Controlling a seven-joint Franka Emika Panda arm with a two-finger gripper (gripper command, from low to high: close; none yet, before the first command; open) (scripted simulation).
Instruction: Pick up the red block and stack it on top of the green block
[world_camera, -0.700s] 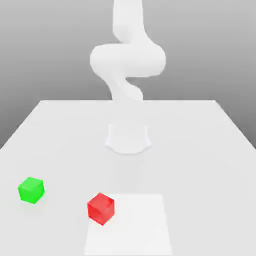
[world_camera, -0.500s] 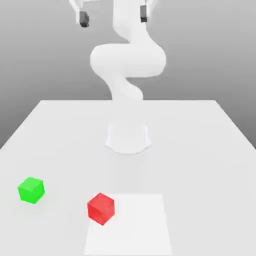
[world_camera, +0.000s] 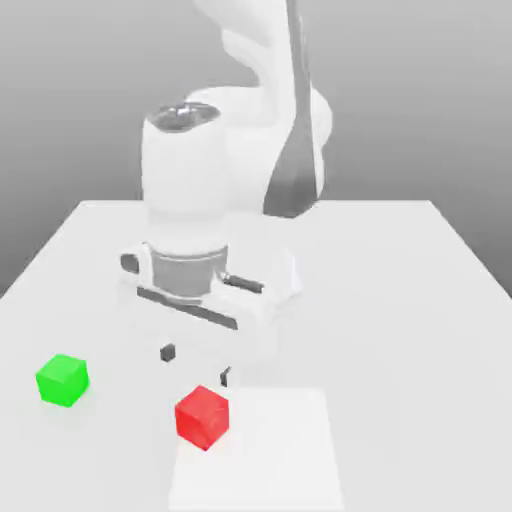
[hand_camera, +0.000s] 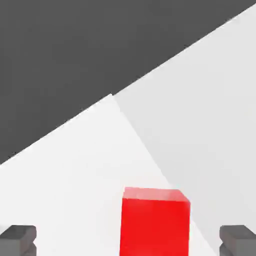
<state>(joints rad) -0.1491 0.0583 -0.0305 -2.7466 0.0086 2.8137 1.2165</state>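
Red and smooth-faced, the block sits on the table, across the left edge of a bright white patch in the exterior view. The tool is open and empty, its two dark-tipped fingers spread wide, near the red block. Well apart from it, toward the exterior view's left, the green block rests on the table with nothing on top.
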